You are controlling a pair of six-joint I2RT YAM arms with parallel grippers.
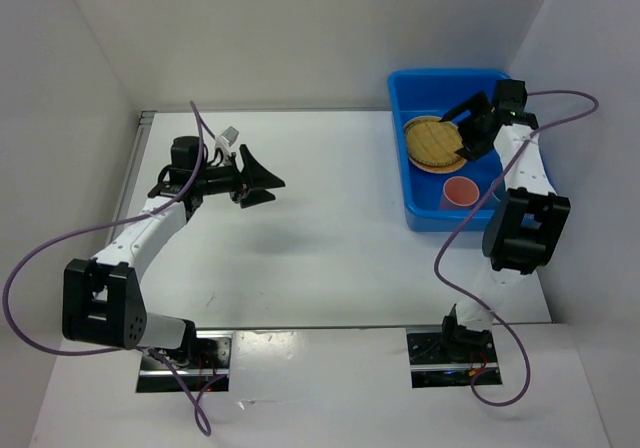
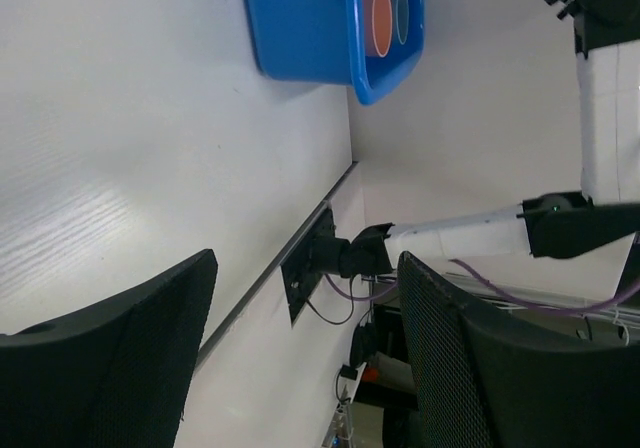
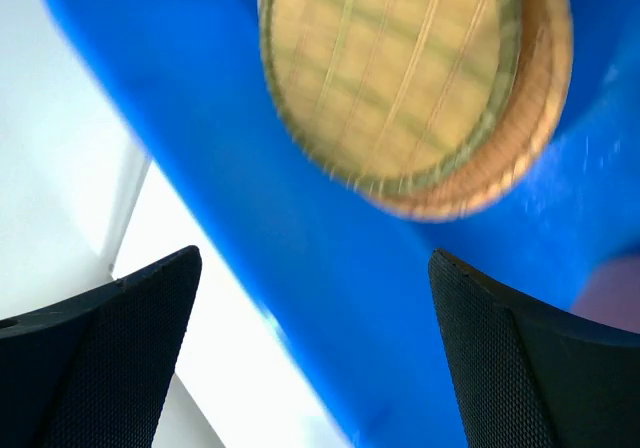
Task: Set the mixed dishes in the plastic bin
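Note:
The blue plastic bin (image 1: 420, 211) stands at the far right of the table. In it a woven bamboo plate (image 1: 432, 140) lies on top of a stack of plates, and a pink cup (image 1: 460, 192) stands nearer me. My right gripper (image 1: 455, 135) hovers open and empty over the stack. In the right wrist view the woven plate (image 3: 390, 68) lies on a light brown plate (image 3: 540, 118) on the bin floor (image 3: 330, 268), ahead of the open gripper (image 3: 310, 358). My left gripper (image 1: 277, 191) is open and empty above the table's left middle. Its view shows the bin (image 2: 300, 28), the pink cup (image 2: 378, 18) and a blue cup (image 2: 401, 13).
White walls close in the table at the back and on both sides. The right arm's elbow (image 1: 525, 230) hangs over the bin's near right corner. Purple cables (image 1: 60, 243) loop beside both arms. The arm bases (image 1: 185, 353) sit at the near edge.

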